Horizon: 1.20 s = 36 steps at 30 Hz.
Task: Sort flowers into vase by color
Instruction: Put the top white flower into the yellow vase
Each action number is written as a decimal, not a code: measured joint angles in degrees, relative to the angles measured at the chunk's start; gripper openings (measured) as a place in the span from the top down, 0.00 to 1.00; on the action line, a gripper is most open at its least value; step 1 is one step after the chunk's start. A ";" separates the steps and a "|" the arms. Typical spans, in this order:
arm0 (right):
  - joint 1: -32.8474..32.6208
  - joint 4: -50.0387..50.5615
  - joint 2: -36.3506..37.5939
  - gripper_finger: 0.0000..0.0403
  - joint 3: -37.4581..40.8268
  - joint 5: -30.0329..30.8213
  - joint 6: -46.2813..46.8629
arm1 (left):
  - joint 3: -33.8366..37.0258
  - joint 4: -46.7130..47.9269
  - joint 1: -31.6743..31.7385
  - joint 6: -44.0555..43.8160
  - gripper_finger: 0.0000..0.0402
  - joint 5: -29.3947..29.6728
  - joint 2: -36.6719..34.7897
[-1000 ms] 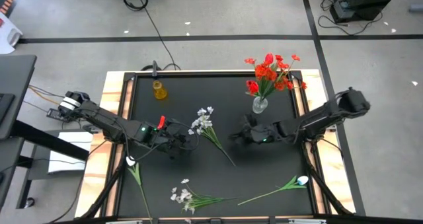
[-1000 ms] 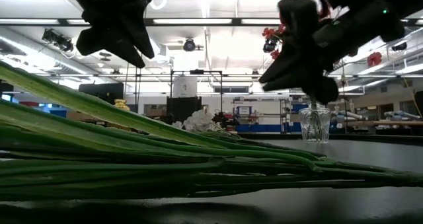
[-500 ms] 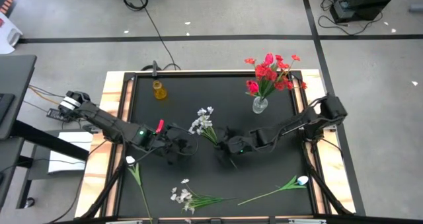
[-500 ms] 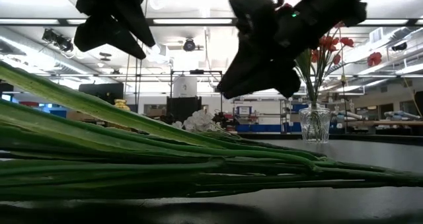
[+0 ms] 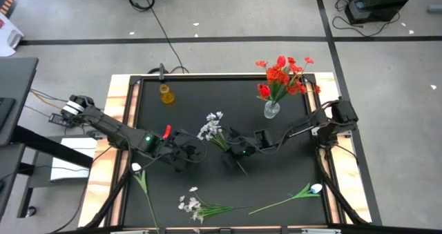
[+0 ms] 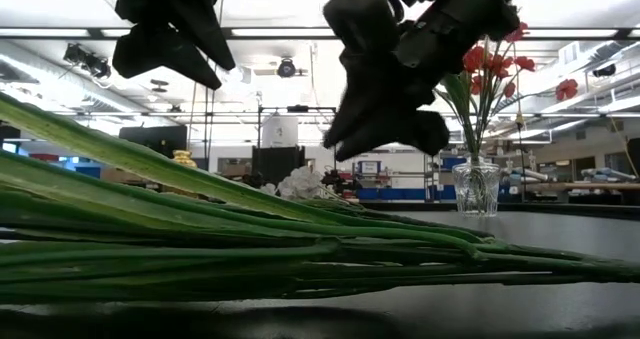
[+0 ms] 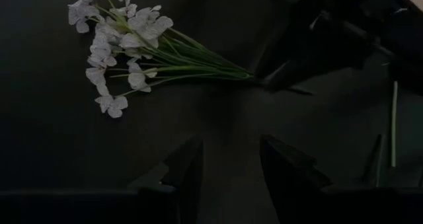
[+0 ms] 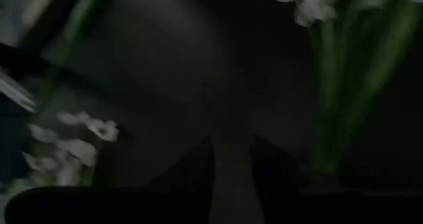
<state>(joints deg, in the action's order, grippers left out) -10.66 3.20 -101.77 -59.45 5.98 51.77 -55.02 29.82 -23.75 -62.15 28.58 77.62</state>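
A white flower sprig (image 5: 213,128) lies flat in the middle of the black table, its stem (image 5: 235,162) running toward the near right. My right gripper (image 5: 228,146) hovers open above that stem just behind the blooms, clear of the table in the low view (image 6: 385,144). My left gripper (image 5: 189,151) stands open to the left of the sprig, which shows ahead of its fingers (image 7: 125,45). Red flowers (image 5: 283,74) stand in a glass vase (image 5: 271,110) at the far right. A small yellow vase (image 5: 166,94) stands at the far left.
More flowers lie along the near edge: a white sprig (image 5: 195,206), one long-stemmed at the near right (image 5: 304,192) and one at the near left (image 5: 141,180). Their green stems (image 6: 250,249) fill the low view's foreground. A wooden rim (image 5: 117,123) frames the table.
My right gripper has swung from beside the glass vase toward the table's left, reaching out and coming to hover over the middle sprig's stem. The flowers lie as before.
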 joint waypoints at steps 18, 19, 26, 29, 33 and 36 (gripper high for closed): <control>1.56 13.03 -0.02 0.51 -2.79 3.54 -9.86 | 0.00 -1.35 1.18 5.95 0.61 0.73 0.00; 1.75 13.07 -0.13 0.48 -2.79 4.41 -9.99 | 0.00 -1.37 1.19 5.96 0.61 0.94 0.00; 3.13 10.28 -1.46 0.37 -2.75 1.62 -13.26 | 0.00 -1.26 1.43 5.99 0.61 1.31 0.00; 2.33 7.10 -3.81 0.38 -2.84 1.81 -14.84 | 0.00 -0.81 1.44 6.61 0.61 1.31 0.00; 1.95 8.16 -8.04 0.42 -2.71 3.44 -11.73 | 0.00 0.37 1.42 7.32 0.61 1.31 0.00; 1.98 7.69 -9.35 0.45 -3.01 3.21 -7.59 | 0.00 1.07 1.02 7.30 0.61 1.31 0.00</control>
<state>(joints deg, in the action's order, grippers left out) -8.68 10.89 -111.13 -62.46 9.19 44.18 -55.02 30.89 -22.72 -54.85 29.89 77.62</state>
